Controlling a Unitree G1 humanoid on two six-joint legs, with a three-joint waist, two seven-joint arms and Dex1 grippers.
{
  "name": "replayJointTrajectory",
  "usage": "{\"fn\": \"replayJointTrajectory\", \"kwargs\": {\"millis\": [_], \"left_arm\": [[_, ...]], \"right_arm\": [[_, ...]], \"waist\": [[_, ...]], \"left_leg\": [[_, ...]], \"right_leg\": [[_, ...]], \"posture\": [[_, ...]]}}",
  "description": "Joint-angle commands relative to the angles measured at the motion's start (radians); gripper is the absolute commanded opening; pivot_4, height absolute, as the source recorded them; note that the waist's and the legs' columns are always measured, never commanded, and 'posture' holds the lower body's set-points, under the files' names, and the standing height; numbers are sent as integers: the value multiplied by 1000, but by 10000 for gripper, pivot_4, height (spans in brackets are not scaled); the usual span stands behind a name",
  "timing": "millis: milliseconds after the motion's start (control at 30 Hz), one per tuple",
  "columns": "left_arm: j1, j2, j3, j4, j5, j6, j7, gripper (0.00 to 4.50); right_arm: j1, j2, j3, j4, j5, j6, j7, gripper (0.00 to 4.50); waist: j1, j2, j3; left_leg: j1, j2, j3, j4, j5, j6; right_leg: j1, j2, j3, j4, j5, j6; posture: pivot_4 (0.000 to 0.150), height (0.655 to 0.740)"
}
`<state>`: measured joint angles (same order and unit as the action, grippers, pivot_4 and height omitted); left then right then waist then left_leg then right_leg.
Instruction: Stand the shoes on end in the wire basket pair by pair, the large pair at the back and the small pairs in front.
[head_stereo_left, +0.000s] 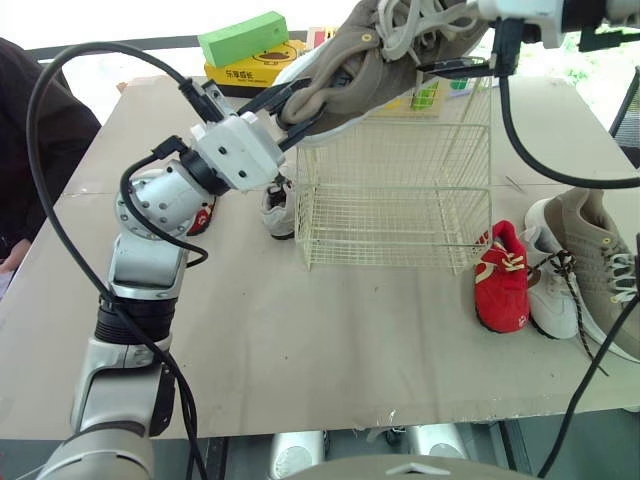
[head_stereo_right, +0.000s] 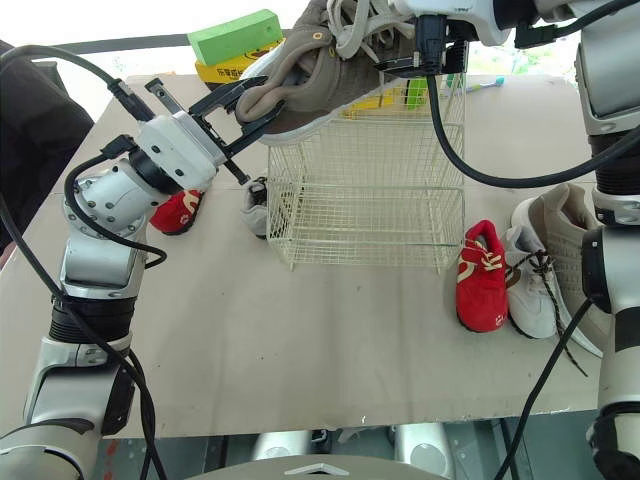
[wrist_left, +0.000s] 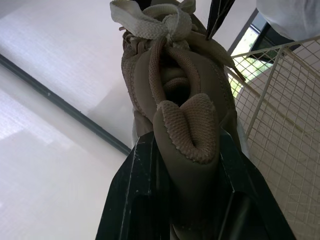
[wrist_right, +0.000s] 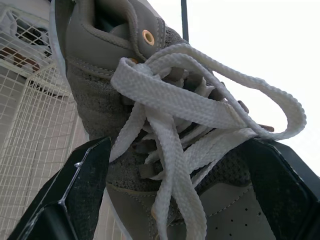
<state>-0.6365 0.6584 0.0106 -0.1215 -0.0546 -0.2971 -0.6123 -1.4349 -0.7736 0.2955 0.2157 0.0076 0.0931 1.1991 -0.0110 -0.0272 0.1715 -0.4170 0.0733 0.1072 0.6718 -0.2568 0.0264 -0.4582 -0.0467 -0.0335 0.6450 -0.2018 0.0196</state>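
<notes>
Taupe sneaker (head_stereo_left: 365, 75): heel clamped between left gripper (wrist_left: 185, 140) jaws, laced midfoot between open right gripper (wrist_right: 179, 145) jaws, wire basket (head_stereo_left: 400, 190) beneath.

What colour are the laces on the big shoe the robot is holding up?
The laces of the big shoe are off-white; the right wrist view shows them best.

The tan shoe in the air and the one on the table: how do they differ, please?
The lifted tan shoe hangs tilted above the wire basket; the resting tan shoe sits on the table to the basket's right. Only the left gripper clamps the lifted one; no gripper holds the resting one. Both are large and tan.
</notes>
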Motion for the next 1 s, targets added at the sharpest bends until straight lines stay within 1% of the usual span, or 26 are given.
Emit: {"fn": "replayJointTrajectory", "kwargs": {"millis": [33,200,300,467,667,700,767,800,833,867,933,967,1000], "left_arm": [[-40,3,39,-6,-9,12,14,6624],[-51,-7,33,-18,-5,46,21,6624],[-61,-12,30,-21,-5,57,17,6624],[-76,-5,-13,-22,27,-17,-28,6624],[-96,1,-48,-39,73,-153,-65,6624],[-100,2,-46,-37,80,-172,-63,6624],[-105,8,-36,-32,97,-210,-54,6624],[-108,12,-30,-28,104,-229,-49,6624],[-111,16,-23,-24,115,-249,-42,6624],[-115,20,-17,-18,122,-263,-37,6624],[-126,27,-6,-1,132,-289,-25,6624],[-133,28,0,8,136,-299,-17,6624],[-140,29,5,16,134,-307,-12,6624]], "right_arm": [[-43,-27,-97,-65,66,23,47,39659],[-29,-45,-144,-94,96,63,68,39659],[-34,-40,-146,-86,81,45,62,39659],[-47,6,-92,-6,-3,-77,39,39659],[-83,62,-7,169,-127,-217,38,39659],[-88,66,1,192,-141,-232,42,35553],[-95,68,7,217,-156,-262,50,32365],[-97,70,6,222,-158,-265,52,27315],[-97,71,4,223,-158,-266,56,25573],[-96,72,2,223,-156,-268,62,20568],[-90,72,-2,215,-155,-270,69,13657],[-85,72,-6,208,-152,-265,68,7970],[-81,73,-10,203,-150,-260,66,4468]], "waist": [[2,1,0],[4,1,0],[2,1,0],[2,1,0],[0,1,1],[0,1,1],[0,1,1],[0,1,1],[0,2,1],[-1,2,1],[0,2,1],[0,2,1],[0,2,1]], "left_leg": [[0,0,0,0,0,0],[0,0,0,0,0,0],[0,0,0,1,0,0],[1,0,0,4,1,-1],[1,0,0,8,1,-1],[1,0,0,8,1,-1],[1,0,0,8,1,-1],[1,0,0,8,1,-1],[1,0,0,8,1,-1],[1,0,0,8,1,-1],[1,0,0,8,1,-1],[1,0,0,9,1,-1],[1,0,0,9,1,-1]], "right_leg": [[0,0,0,0,0,0],[0,0,0,0,0,0],[0,0,0,1,0,0],[0,0,1,5,0,0],[0,0,1,9,0,0],[0,0,1,10,0,0],[0,0,1,11,0,0],[0,0,1,11,0,0],[0,0,1,11,0,0],[0,0,1,11,0,0],[0,0,1,12,0,0],[0,0,1,12,0,0],[0,0,1,12,0,0]], "posture": [[1500,7400],[1500,7400],[1500,7400],[1500,7400],[1500,7400],[1500,7400],[1500,7400],[1500,7400],[1500,7400],[1500,7400],[1500,7400],[1500,7400],[1500,7400]]}}
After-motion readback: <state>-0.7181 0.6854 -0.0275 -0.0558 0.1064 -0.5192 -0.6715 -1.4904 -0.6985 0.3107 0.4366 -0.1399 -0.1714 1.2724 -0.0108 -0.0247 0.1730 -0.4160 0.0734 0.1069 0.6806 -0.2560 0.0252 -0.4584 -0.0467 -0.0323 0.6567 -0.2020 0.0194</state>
